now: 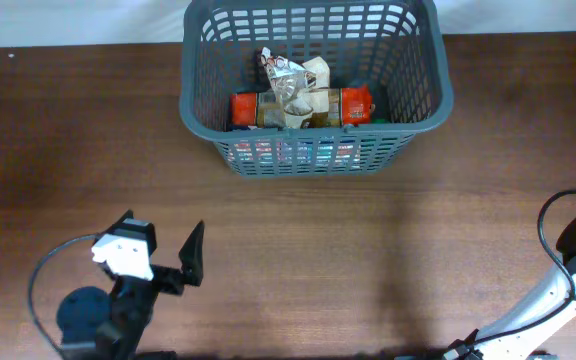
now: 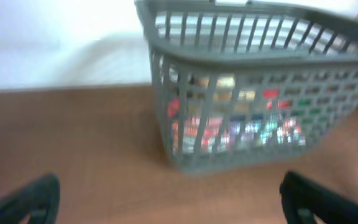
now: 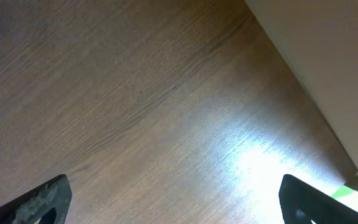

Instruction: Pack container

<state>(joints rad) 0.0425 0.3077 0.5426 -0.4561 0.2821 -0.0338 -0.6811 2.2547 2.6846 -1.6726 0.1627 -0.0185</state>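
A brown wooden table [image 1: 368, 250] carries the container [image 1: 313, 158] near its far edge.

The basket [image 1: 313, 155] stands on the table [image 1: 368, 250] at the far side, near the middle. Packets [image 1: 303, 100] lie in it. My left claw [image 1: 163, 238] is in front of it, to the left, well apart. My right claw [image 3: 173, 202] is over the table's right side.

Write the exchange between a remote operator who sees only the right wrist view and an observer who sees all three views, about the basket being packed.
Operator: Where is the basket? My view lacks it.
Observer: It stands at the far side of the table, about midway across.
Operator: Is anything in it?
Observer: Yes, several packets lie inside, one of them orange.
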